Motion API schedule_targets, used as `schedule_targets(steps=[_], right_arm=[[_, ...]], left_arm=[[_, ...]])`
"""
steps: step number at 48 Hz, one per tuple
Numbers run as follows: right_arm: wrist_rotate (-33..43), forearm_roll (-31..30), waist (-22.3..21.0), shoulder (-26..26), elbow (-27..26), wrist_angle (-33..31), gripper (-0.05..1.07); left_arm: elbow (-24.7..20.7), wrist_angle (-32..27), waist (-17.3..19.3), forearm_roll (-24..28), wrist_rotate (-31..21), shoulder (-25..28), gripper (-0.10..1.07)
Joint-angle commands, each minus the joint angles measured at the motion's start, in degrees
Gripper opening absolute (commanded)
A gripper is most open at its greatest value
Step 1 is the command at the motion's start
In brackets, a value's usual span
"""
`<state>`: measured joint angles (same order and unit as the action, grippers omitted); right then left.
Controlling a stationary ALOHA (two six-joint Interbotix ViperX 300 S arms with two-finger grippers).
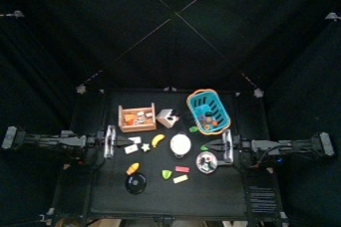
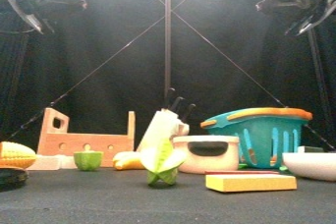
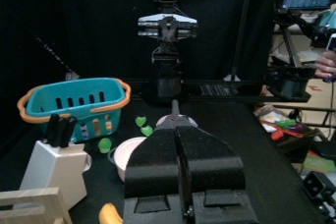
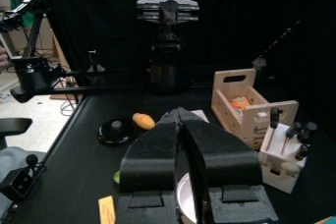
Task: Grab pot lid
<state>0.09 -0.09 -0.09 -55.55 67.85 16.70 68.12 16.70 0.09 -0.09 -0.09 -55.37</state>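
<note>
The pot lid is a dark round disc lying flat near the table's front left. In the front view only its edge shows at the far left. It also shows small and dark in the right wrist view. My left gripper rests at the table's left edge with its jaws shut and empty. My right gripper rests at the right edge, also shut and empty. Both grippers are well apart from the lid.
A wooden crate, a knife block and a teal basket stand at the back. A white plate, a pot, a green piece and a yellow sponge lie mid-table.
</note>
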Motion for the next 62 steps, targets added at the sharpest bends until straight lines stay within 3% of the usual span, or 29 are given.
schedule_targets(steps=[1, 18, 33, 40, 49, 62], right_arm=[[0.1, -0.1, -0.3, 0.6, -1.1, 0.4, -0.02], [0.4, -1.2, -1.6, 0.6, -1.1, 1.0, 0.01], [0.5, -0.9, -1.8, 1.0, -0.9, 1.0, 0.01], [0.8, -0.9, -1.7, 1.1, -0.6, 1.0, 0.01], [1.2, -0.8, -1.7, 1.7, -0.3, 1.0, 0.01], [1.5, -0.6, -1.7, 3.3, -0.3, 1.0, 0.01]], left_arm=[[-1.0, 1.0, -0.2, 0.1, 0.2, 0.9, -0.05], [-2.2, -1.9, -2.5, -0.8, -0.2, 0.9, -0.04], [-4.3, -13.2, -7.7, -8.0, -0.3, 1.1, -0.03], [-5.4, -20.1, -9.4, -14.3, -0.3, 2.6, 0.00], [-7.6, -24.5, -12.2, -20.8, -0.2, 8.8, 0.09], [-10.1, -28.4, -15.8, -20.8, -0.3, 14.0, 0.30]])
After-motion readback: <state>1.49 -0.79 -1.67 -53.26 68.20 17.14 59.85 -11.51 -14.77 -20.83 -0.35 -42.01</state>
